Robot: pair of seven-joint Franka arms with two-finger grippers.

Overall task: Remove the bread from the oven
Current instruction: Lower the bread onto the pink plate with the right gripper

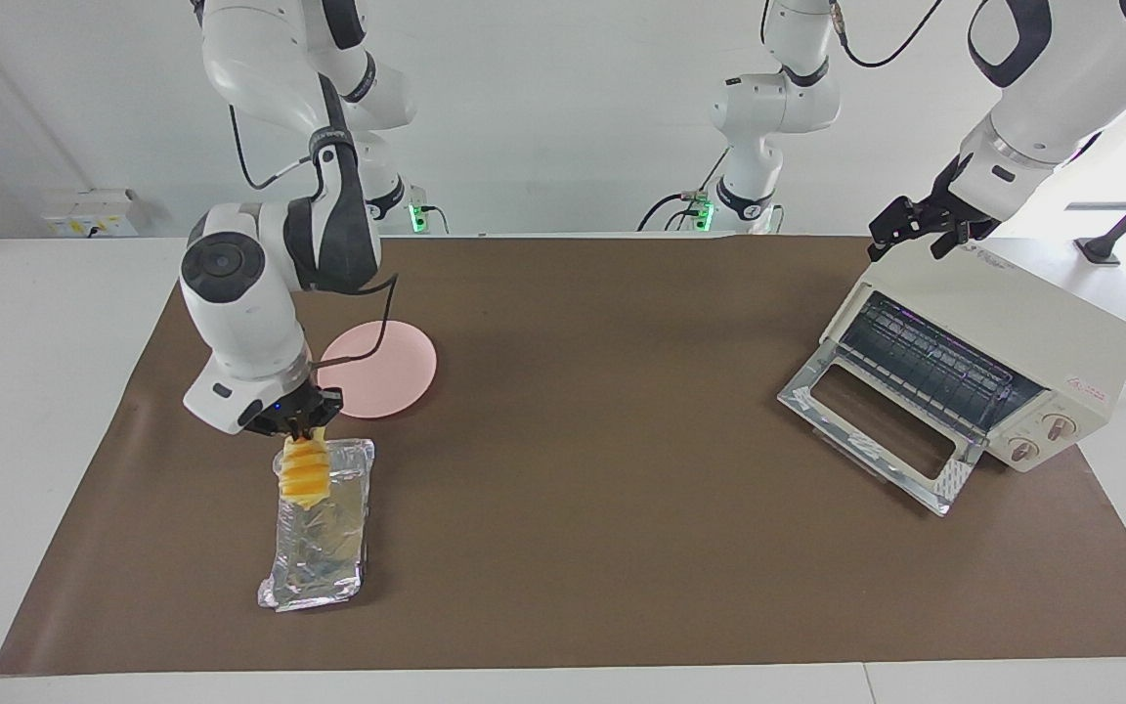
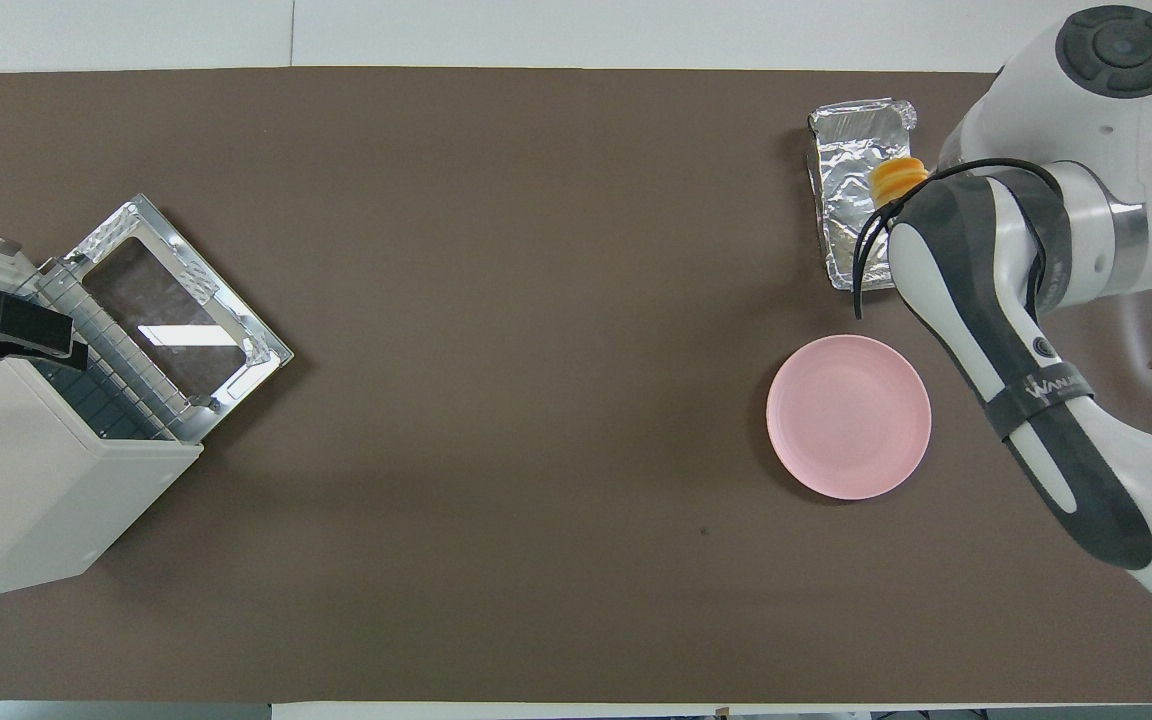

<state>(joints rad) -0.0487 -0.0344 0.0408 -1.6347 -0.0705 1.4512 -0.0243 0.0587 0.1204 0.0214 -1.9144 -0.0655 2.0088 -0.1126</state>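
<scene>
**A:** Facing view first: your oven [image 1: 988, 376] sits at the left arm's end of the table [image 1: 602, 548], door dropped open, rack bare as far as I can see.

**B:** So the bread's out?

**A:** Yes. Your right hand [image 1: 304, 427] is pinching the bread [image 1: 304, 474] by one end, hanging over the foil tray [image 1: 321, 538], near the pink plate [image 1: 382, 370].

**B:** What's left?

**A:** I'd judge only setting it down, probably on the plate. Your left hand [image 1: 925, 227] waits over the oven's top; its fingers are apart.
</scene>
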